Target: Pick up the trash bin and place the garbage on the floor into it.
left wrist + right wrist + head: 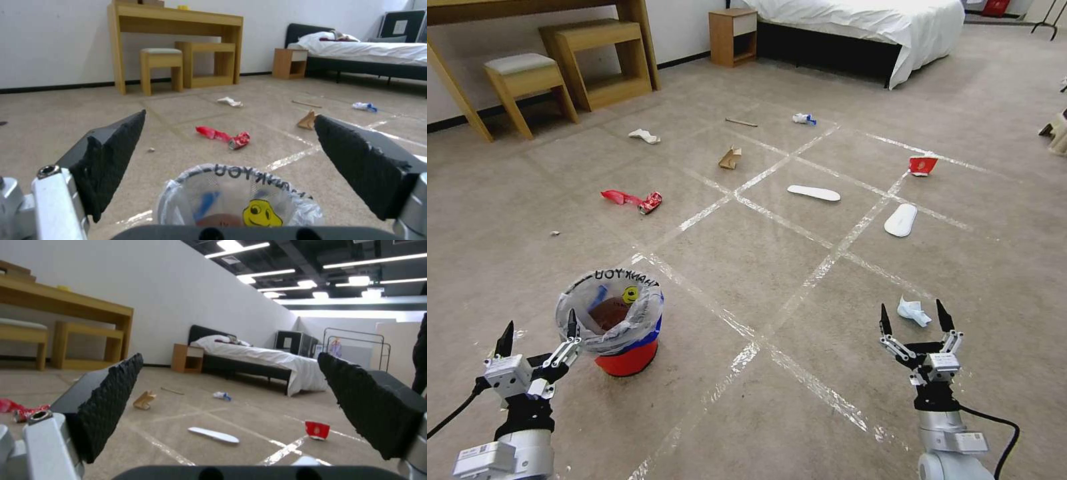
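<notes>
Standing upright by L hand (pixel 538 329) (open): trash bin (pixel 620 333); R hand (pixel 915 315) open too.

We see two matching arms with silver-grey cylindrical wrists under black collars. Each left gripper (pixel 538 333) and right gripper (pixel 915 319) has pale metal linkages ending in black, pointed fingers (pixel 116 156) faced with rough textured padding. A black cable trails from each wrist. Small screws stud the metal knuckles. A small label, perhaps a printed code, sits on each wrist housing.
</notes>
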